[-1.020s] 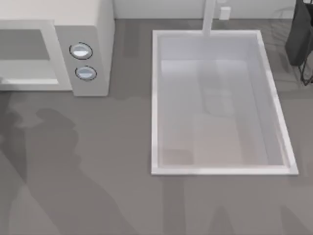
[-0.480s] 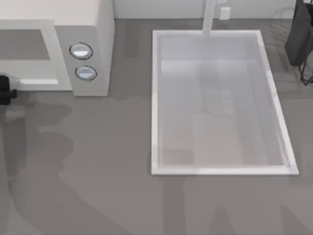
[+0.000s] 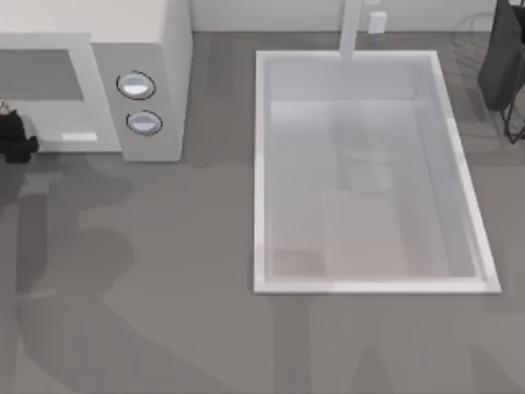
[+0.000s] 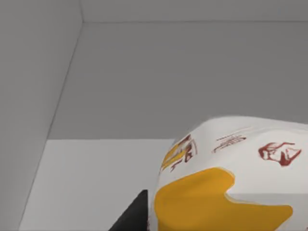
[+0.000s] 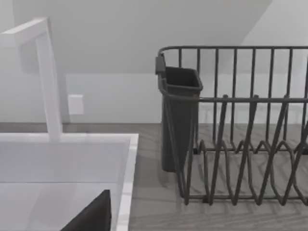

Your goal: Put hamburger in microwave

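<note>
Top view: the left gripper (image 3: 15, 138) is sitting at the far left edge of the tabletop (image 3: 189, 271), directly in front of the microwave (image 3: 123, 49) opening; most of it is cut off by the frame. The sink (image 3: 261, 172) is lying to the right, and the dish rack (image 3: 504, 66) is cropped at the upper right corner.

Left wrist view: the hamburger (image 4: 226, 183) is filling the near foreground before the grey cavity walls. The jaws are clamped on it.

Right wrist view: the right arm is facing the faucet (image 5: 48, 77) and rack; its jaw state cannot be told.
</note>
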You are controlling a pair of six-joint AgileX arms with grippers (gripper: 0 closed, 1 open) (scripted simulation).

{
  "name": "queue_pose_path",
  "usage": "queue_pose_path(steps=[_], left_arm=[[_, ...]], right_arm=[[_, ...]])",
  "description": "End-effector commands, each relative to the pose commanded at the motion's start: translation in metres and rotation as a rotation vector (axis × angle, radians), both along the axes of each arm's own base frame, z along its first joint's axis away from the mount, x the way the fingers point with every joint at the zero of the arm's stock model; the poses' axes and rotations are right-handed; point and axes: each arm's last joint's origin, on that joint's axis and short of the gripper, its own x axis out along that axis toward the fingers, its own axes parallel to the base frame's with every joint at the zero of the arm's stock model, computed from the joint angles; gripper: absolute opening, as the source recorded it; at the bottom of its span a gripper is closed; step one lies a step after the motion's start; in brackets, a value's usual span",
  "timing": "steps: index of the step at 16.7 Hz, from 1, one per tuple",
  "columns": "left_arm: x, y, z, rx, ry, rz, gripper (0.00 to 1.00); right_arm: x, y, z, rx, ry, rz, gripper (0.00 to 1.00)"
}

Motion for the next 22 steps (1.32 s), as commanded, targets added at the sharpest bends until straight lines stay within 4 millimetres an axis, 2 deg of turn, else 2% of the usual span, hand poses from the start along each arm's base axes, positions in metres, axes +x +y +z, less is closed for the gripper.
queue_pose_path(steps=[3, 6, 8, 13, 16, 18, 22], left_arm=[[0.001, 0.001, 0.002, 0.004, -0.004, 0.001, 0.0], [0.016, 0.003, -0.004, 0.003, 0.006, 0.005, 0.0], [0.038, 0.004, -0.009, 0.002, 0.01, 0.005, 0.0], [0.114, 0.004, -0.011, 0.005, -0.021, 0.002, 0.0], [0.141, 0.0, -0.017, 0.002, -0.01, 0.001, 0.0], [0.149, -0.003, -0.02, 0.0, -0.001, 0.0, 0.0], [0.15, -0.003, -0.02, 0.0, 0.0, 0.0, 0.0]], right_arm=[[0.0, 0.0, 0.0, 0.0, 0.0, 0.0, 1.0], [0.0, 0.0, 0.0, 0.0, 0.0, 0.0, 1.0], [0.0, 0.0, 0.0, 0.0, 0.0, 0.0, 1.0], [0.0, 0.0, 0.0, 0.0, 0.0, 0.0, 1.0], [0.0, 0.0, 0.0, 0.0, 0.0, 0.0, 1.0], [0.0, 0.0, 0.0, 0.0, 0.0, 0.0, 1.0], [0.0, 0.0, 0.0, 0.0, 0.0, 0.0, 1.0]])
